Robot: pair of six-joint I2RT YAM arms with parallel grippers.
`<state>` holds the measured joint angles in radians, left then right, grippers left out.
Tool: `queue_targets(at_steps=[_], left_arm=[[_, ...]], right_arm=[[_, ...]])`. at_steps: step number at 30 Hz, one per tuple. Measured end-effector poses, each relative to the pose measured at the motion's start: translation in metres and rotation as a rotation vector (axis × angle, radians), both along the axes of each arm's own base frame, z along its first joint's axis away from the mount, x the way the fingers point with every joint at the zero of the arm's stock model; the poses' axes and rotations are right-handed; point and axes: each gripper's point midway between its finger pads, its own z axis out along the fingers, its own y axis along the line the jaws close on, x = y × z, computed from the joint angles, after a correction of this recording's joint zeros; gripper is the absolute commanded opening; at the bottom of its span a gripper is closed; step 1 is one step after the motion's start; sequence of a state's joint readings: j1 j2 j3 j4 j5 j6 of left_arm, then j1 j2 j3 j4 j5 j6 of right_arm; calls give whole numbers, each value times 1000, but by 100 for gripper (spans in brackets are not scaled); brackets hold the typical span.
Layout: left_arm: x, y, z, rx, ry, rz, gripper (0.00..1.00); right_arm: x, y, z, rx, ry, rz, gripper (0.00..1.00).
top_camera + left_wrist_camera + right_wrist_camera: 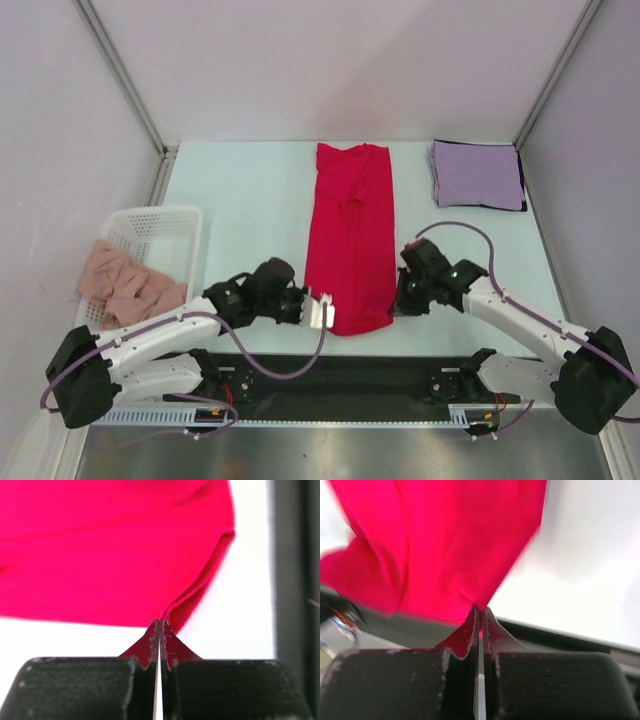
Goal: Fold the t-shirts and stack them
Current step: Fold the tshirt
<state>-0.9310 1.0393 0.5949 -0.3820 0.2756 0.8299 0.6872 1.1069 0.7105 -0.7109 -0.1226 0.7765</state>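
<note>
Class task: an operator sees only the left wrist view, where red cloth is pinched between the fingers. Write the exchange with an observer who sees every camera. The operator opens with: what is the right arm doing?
Observer: The right end effector is shut on the near right corner of the red t-shirt.
Operator: How does the shirt lie overall?
Observer: It runs as a long strip from near to far, down the middle.
Operator: What else is out there?
Observer: A lavender t-shirt, folded square, lies at the far right. A white basket holding pinkish cloth sits on the left.
</note>
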Motion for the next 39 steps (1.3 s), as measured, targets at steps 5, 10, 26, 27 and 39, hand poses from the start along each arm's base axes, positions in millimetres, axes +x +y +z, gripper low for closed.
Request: queue_targets(at_steps=[5, 10, 26, 27, 39], left_arm=[[67, -4, 33, -70, 21, 187, 0], [132, -4, 32, -69, 67, 345, 0], [276, -17, 1, -73, 53, 561, 0], [279, -17, -2, -67, 55, 567, 0], [310, -8, -12, -40, 17, 656, 0]], right_arm=[[77, -11, 37, 28, -95, -71, 0], [154, -23, 38, 19, -110, -101, 0], [290, -28, -3, 109, -79, -92, 0], [292, -30, -8, 114, -68, -96, 0], [312, -55, -35, 117, -29, -155, 48]])
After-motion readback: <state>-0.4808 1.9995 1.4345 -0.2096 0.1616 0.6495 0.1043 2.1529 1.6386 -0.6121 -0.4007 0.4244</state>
